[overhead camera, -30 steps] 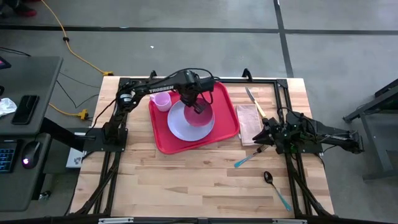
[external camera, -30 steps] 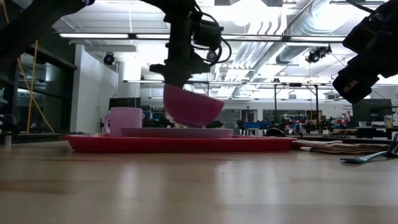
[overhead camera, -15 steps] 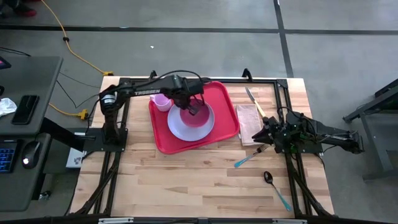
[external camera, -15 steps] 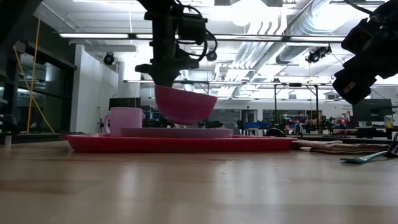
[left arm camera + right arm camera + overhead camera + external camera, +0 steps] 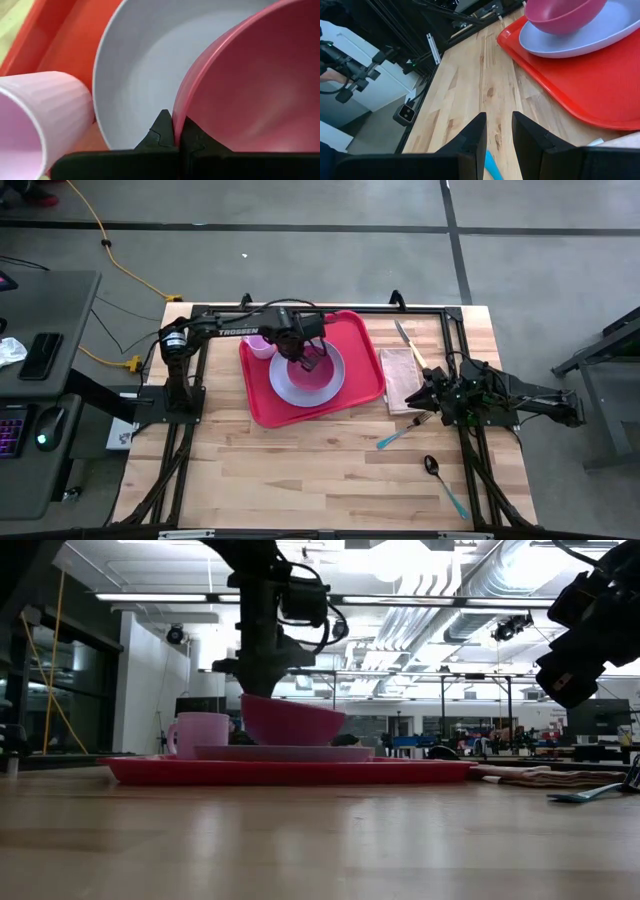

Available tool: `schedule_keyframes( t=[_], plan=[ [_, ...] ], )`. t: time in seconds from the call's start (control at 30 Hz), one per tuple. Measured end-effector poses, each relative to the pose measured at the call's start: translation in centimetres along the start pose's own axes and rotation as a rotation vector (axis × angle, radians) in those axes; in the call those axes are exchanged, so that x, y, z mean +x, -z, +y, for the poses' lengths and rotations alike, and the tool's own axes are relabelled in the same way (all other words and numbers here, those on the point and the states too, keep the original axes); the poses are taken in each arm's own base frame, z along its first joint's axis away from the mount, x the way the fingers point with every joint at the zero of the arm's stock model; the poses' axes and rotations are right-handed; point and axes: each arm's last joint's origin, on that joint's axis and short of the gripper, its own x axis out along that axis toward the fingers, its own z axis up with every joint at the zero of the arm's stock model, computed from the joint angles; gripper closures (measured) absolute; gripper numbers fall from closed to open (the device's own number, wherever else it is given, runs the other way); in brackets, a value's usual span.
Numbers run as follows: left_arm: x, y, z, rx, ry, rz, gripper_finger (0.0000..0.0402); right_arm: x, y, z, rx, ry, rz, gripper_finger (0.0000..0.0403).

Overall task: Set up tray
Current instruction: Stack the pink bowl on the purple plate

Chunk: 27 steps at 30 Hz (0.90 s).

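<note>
Surface: pale butcher-block wooden table [image 5: 300, 460] inside a black frame, on a grey concrete floor; the low view looks into a large hall with ceiling ducts and strip lights.

Near edge: spoon [image 5: 432, 466] with a blue handle; blue utensil [image 5: 392, 438].

Right side: right gripper [image 5: 428, 402] over a folded cloth [image 5: 398, 376], fingers [image 5: 470, 137] narrowly apart, holding nothing.

Middle, toward the far side: red tray [image 5: 262, 402] bearing a lavender plate [image 5: 285, 385], a pink cup [image 5: 259, 346] and a pink bowl [image 5: 292, 722] resting on the plate. Left gripper [image 5: 306, 362] pinches the bowl's rim.

Beyond the table's left: desk with a keyboard [image 5: 10, 430].
</note>
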Motion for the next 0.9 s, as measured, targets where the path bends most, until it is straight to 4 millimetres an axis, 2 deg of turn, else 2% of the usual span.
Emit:
schedule_keyframes(
  t=[0.4, 0.9],
  plan=[
    [1.5, 0.7, 0.0, 0.01, 0.007, 0.007, 0.0385, 0.0, 0.0, 0.0, 0.006, 0.0, 0.0, 0.0332],
    [1.5, 0.8, 0.1, 0.026, -0.029, 0.006, 0.0384, 0.0, 0.0, 0.0, 0.014, 0.0, 0.0, 0.0332]
  ],
)
